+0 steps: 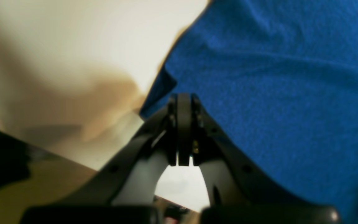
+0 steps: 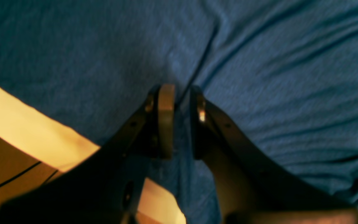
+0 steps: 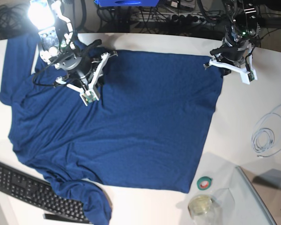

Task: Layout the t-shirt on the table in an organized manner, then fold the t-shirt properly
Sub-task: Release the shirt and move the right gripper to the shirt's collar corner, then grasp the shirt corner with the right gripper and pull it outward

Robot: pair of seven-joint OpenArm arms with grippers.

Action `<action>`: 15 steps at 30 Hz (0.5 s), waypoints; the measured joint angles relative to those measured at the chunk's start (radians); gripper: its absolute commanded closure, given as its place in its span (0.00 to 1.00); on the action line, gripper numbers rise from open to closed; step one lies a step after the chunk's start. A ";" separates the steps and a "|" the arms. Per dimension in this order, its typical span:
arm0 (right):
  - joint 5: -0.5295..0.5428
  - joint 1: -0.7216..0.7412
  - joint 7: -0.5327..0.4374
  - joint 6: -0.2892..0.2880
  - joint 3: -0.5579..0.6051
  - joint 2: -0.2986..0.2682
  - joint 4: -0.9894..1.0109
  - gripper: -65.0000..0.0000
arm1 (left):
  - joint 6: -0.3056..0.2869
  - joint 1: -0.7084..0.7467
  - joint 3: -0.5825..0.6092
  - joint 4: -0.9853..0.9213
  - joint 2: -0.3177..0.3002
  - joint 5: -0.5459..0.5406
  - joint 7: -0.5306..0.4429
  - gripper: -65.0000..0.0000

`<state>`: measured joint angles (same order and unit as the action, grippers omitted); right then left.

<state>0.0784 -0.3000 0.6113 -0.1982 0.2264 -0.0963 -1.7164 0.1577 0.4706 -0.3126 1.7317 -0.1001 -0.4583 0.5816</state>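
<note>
The navy-blue t-shirt [image 3: 131, 122] lies spread over the white table [image 3: 243, 117], one sleeve bunched at the near left. My right arm [image 3: 78, 70] stands over the shirt's far left part. In the right wrist view the right gripper [image 2: 181, 93] is shut on a raised ridge of t-shirt [image 2: 259, 77] fabric, close to a strip of table [image 2: 26, 124]. My left arm [image 3: 234, 56] is at the shirt's far right corner. The left gripper [image 1: 183, 97] is shut, its tips at the edge of the t-shirt [image 1: 275, 93]; whether cloth is pinched does not show.
A black keyboard [image 3: 33, 192] lies at the near left, partly under the sleeve. A green tape roll [image 3: 205, 183] and a glass jar [image 3: 201, 205] sit near the shirt's near right corner. A white cable coil [image 3: 267, 136] lies at the right, a grey panel [image 3: 264, 197] at the near right.
</note>
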 measured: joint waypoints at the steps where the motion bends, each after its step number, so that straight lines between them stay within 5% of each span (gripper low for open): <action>1: 0.000 0.000 -0.001 0.000 0.000 0.000 0.000 0.86 | 0.001 -0.001 -0.003 -0.019 -0.005 -0.041 -0.010 1.00; 4: 0.000 0.006 -0.006 0.000 0.000 0.000 0.000 0.86 | 0.004 0.007 -0.006 -0.063 -0.013 -0.124 -0.010 0.76; 10: -0.004 0.003 -0.001 0.000 -0.004 -0.035 0.002 0.86 | 0.000 0.021 -0.105 -0.063 0.046 -0.143 -0.091 0.62; 15: 0.000 0.002 -0.004 0.000 -0.002 -0.057 0.002 0.86 | -0.146 0.081 -0.194 -0.083 0.098 -0.140 -0.122 0.54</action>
<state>0.0784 -0.2977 0.6071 -0.1982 0.2241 -0.1532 -1.7145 0.0120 0.5514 -0.5064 1.6485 -0.0021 -0.5987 0.4591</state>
